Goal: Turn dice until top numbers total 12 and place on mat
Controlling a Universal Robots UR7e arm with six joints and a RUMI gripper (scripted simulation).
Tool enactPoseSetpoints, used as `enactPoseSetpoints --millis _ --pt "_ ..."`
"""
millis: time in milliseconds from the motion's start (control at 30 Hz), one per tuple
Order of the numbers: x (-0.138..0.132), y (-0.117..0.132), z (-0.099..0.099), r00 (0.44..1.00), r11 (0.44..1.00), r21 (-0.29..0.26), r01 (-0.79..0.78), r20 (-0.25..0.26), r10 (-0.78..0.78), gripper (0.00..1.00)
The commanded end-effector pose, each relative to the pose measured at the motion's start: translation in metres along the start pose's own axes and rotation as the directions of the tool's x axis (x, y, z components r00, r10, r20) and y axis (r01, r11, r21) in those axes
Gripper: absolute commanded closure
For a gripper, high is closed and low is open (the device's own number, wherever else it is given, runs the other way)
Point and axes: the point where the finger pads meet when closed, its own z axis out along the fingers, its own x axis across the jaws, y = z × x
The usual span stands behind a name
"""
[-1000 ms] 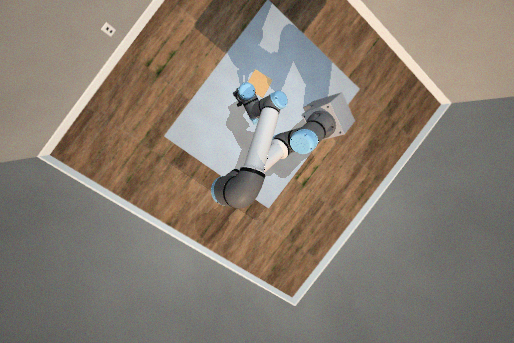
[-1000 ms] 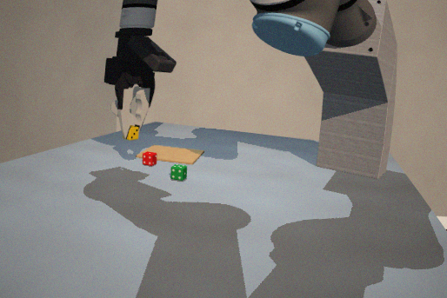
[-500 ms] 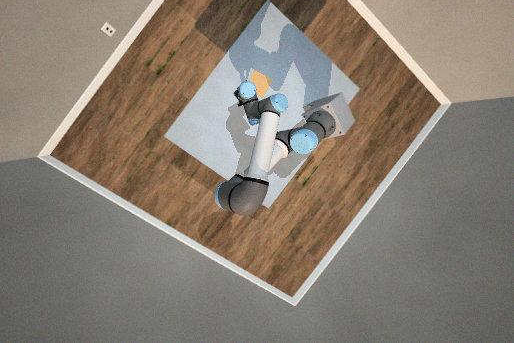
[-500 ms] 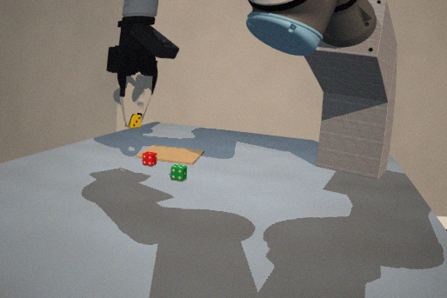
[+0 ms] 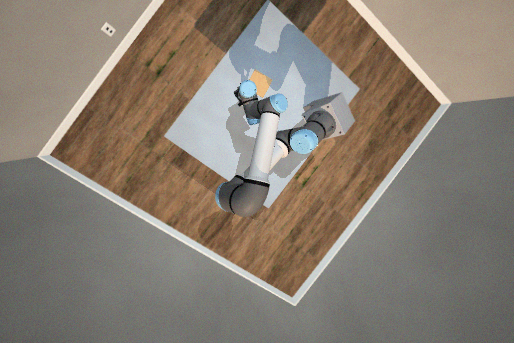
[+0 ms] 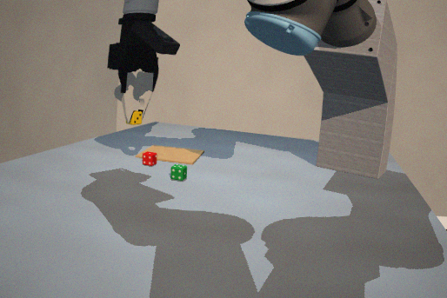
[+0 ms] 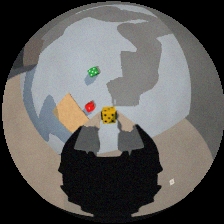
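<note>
Surface: the pale blue table [image 5: 200, 127] [image 6: 270, 188] [image 7: 60, 55] carries the mat and two dice.
Arm: the one arm [image 5: 262, 147] [image 6: 280, 32] reaches over it.
End effector: my gripper [image 5: 239, 97] [image 6: 136, 118] [image 7: 109, 111] is closed on the yellow die, in the air.
Mat: the orange mat [image 5: 261, 83] [image 6: 176, 154] [image 7: 70, 112] lies at about 9 o'clock from the held die in the wrist view, near 2 o'clock from the end effector in the top view. On this bearing, I think, the next move depends.
Yellow die: the die [image 6: 136, 117] [image 7: 108, 115] is between the fingertips, somewhat tilted in the exterior view; I should level it before release.
Red die: it [image 6: 150, 159] [image 7: 90, 106] rests just beside the mat, at 10 o'clock in the wrist view.
Green die: it [image 6: 178, 173] [image 7: 93, 71] sits off the mat, at 11 o'clock there.
Top numbers: I cannot read them surely.
</note>
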Motion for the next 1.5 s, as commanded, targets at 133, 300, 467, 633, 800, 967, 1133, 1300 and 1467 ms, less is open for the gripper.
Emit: enactPoseSetpoints --millis 133,300,467,633,800,967,1133,1300,1467 --pt "0.0 0.003 -0.002 1.0 1.0 -0.004 0.005 0.001 -0.005 0.94" --pt "-0.017 0.008 -0.003 1.0 1.0 -0.006 0.025 0.006 -0.025 0.94" --pt "-0.063 0.018 -0.004 0.997 0.997 -0.006 0.08 0.015 -0.08 0.94" --pt "-0.109 0.021 -0.006 0.99 0.99 -0.005 0.14 0.017 -0.14 0.94" --pt "-0.141 0.02 -0.007 0.983 0.983 -0.003 0.183 0.013 -0.183 0.94" --pt "-0.174 0.015 -0.007 0.972 0.972 -0.003 0.234 0.004 -0.234 0.94" --pt "-0.183 0.013 -0.007 0.969 0.969 -0.003 0.249 0.001 -0.249 0.94" --pt "-0.183 0.013 -0.007 0.969 0.969 -0.003 0.249 0.001 -0.249 0.94" --pt "-0.183 0.013 -0.007 0.969 0.969 -0.003 0.249 0.001 -0.249 0.94"
